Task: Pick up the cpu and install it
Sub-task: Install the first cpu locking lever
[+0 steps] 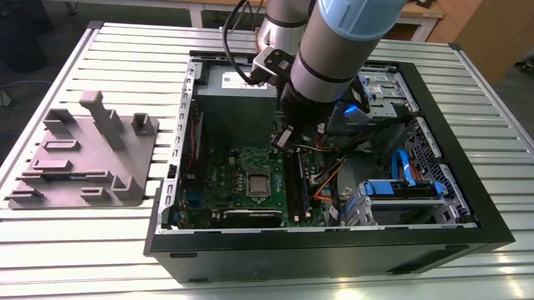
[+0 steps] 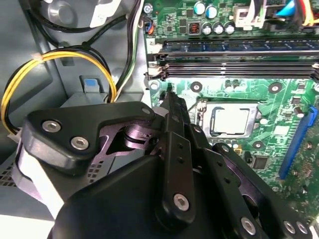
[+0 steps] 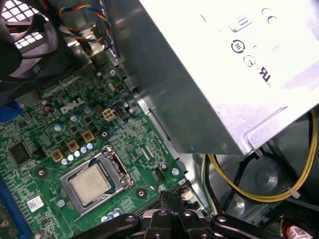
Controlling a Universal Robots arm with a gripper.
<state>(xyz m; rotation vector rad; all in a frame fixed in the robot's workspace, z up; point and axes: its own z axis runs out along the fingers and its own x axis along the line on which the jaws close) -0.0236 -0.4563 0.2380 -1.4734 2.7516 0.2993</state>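
Note:
The cpu (image 1: 259, 183) lies flat in its socket on the green motherboard (image 1: 221, 181) inside the open computer case. Its silvery-grey top shows in both wrist views (image 2: 230, 121) (image 3: 89, 185), framed by the metal socket bracket. My gripper (image 1: 284, 139) hangs above the board's far edge, a little beyond the socket and apart from the chip. In the second wrist view its black fingers (image 2: 172, 107) are pressed together with nothing between them. The gripper (image 3: 175, 198) also shows in the first wrist view near the board's corner.
A silver power supply (image 3: 209, 74) stands close beside the gripper, with yellow and black cables (image 2: 30, 74) below it. Black memory sticks (image 2: 239, 64) run alongside the socket. A blue drive caddy (image 1: 401, 187) fills the case's right side. The grey fixture plate (image 1: 84, 162) lies outside, at the exterior view's left.

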